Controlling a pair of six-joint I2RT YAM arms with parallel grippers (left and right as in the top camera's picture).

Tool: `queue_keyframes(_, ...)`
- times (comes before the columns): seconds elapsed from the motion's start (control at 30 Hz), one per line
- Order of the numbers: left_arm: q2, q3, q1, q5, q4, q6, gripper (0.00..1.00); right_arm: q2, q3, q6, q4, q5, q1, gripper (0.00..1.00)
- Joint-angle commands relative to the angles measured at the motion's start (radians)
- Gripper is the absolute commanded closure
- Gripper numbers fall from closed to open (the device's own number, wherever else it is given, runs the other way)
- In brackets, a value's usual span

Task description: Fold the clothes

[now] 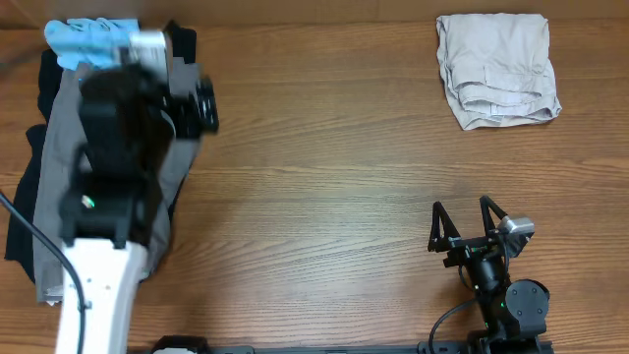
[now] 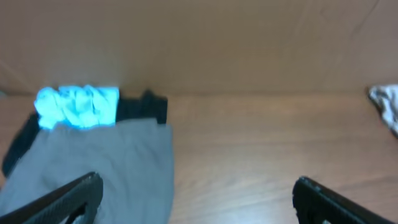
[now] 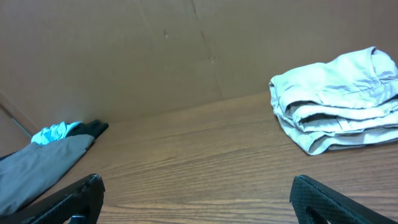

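The clothes lie in two places. A folded cream-beige pair of trousers [image 1: 499,69] [image 3: 339,102] rests at the back right, and its edge shows in the left wrist view [image 2: 387,102]. At the left edge is a pile: a grey piece [image 1: 54,128] [image 2: 106,162] [image 3: 43,165], a black piece [image 1: 25,197] [image 2: 146,107] and a light-blue piece [image 1: 84,39] [image 2: 78,106] [image 3: 53,132]. My left gripper [image 1: 197,103] [image 2: 197,180] hovers open over the grey piece's right edge, holding nothing. My right gripper [image 1: 461,205] [image 3: 196,180] stands open above bare wood near the front right.
The wooden table [image 1: 324,177] is backed by a brown cardboard wall [image 3: 186,50]. My left arm [image 1: 103,226] covers much of the pile from above. A black cable [image 1: 39,246] runs by the left arm's base.
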Motion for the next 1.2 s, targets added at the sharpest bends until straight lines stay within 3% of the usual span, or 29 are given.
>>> queue_keyframes(0.0,-0.198,-0.267,0.007,0.026,0.161,0.003,0.0,-0.008,-0.01,-0.001,0.005,0.006,0.006,0.0)
queue_keyframes(0.23,-0.558,-0.801,0.007,0.079,0.521,-0.027,0.0,-0.008,-0.01,-0.001,0.005,0.006,0.006,0.0)
queue_keyframes(0.4,-0.73,-0.973,0.007,0.079,0.562,-0.03,0.0,-0.008,-0.01,-0.001,0.005,0.006,0.006,0.0)
queue_keyframes(0.9,-1.032,-1.183,0.078,0.132,0.557,-0.048,0.0,-0.008,-0.01,-0.001,0.005,0.006,0.006,0.0)
queue_keyframes(1.17,-1.117,-1.183,0.078,0.127,0.433,-0.048,0.0,-0.008,-0.01,-0.001,0.005,0.006,0.006,0.0)
